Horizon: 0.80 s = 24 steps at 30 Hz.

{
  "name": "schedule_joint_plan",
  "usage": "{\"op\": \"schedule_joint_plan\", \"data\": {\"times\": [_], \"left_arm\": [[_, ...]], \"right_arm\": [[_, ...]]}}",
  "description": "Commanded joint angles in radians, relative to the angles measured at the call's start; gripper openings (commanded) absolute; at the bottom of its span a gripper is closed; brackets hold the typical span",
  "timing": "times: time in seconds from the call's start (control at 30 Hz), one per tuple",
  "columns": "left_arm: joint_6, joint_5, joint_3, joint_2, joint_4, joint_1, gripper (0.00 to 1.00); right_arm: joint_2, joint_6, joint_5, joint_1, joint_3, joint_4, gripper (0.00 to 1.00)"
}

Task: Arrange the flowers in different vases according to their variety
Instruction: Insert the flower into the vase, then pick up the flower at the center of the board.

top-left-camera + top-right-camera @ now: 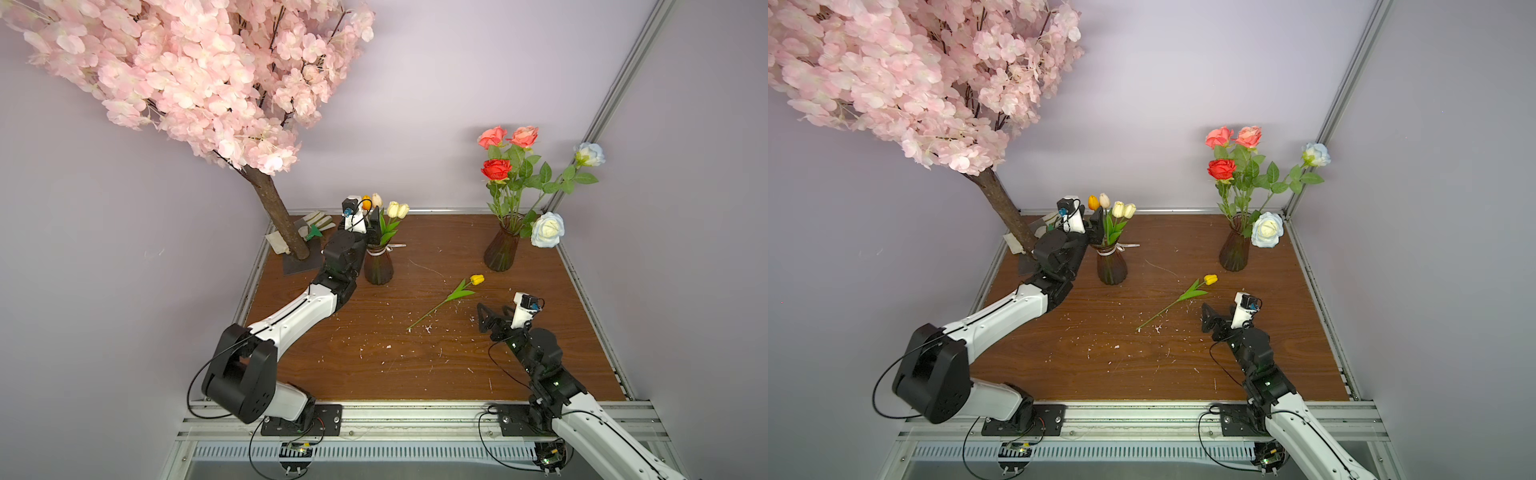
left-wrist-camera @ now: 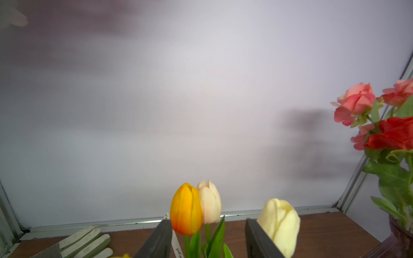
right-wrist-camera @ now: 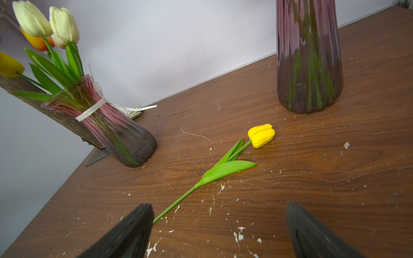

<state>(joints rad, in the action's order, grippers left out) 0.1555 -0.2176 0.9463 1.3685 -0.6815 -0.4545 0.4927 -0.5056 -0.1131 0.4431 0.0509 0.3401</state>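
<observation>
My left gripper [image 1: 372, 224] stands open at the tulips in the ribboned vase [image 1: 378, 266]. In the left wrist view its jaws [image 2: 207, 223] are apart on either side of green stems, without pinching them, below an orange tulip [image 2: 186, 210] and a cream tulip [image 2: 210, 203]. A pale tulip [image 2: 281, 221] stands outside one finger. A yellow tulip [image 1: 477, 279] lies flat mid-table. My right gripper [image 1: 493, 308] hovers open just right of its stem and holds nothing [image 3: 219, 207]. The second vase [image 1: 501, 249] holds coral, red and white roses [image 1: 496, 169].
The blossom tree's trunk [image 1: 278, 216] rises at the back left, close behind my left arm. Pale gloves [image 1: 316, 222] lie beside it. An aluminium rail [image 1: 582, 291] edges the wooden table [image 1: 374, 365], which is strewn with white flecks.
</observation>
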Motion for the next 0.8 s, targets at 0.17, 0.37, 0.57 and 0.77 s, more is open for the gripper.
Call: {"op": "schedule_joint_plan", "data": {"times": [0.17,0.37,0.57,0.77], "left_arm": [[0.02,0.042,0.038,-0.144,0.322,-0.075,0.74],[0.049,0.114,-0.021,-0.214,0.438,-0.147,0.91],[0.056,0.117,-0.076,-0.244,0.508,-0.236,0.99],[0.067,0.105,-0.093,-0.197,0.542,-0.329,0.99]], "right_arm": [[-0.009,0.041,0.042,0.002,0.041,-0.021,0.99],[-0.054,0.033,0.145,0.0,0.041,0.003,1.0],[-0.033,0.028,0.188,-0.004,0.027,0.049,0.99],[0.099,-0.023,0.204,-0.009,0.016,0.137,1.0]]}}
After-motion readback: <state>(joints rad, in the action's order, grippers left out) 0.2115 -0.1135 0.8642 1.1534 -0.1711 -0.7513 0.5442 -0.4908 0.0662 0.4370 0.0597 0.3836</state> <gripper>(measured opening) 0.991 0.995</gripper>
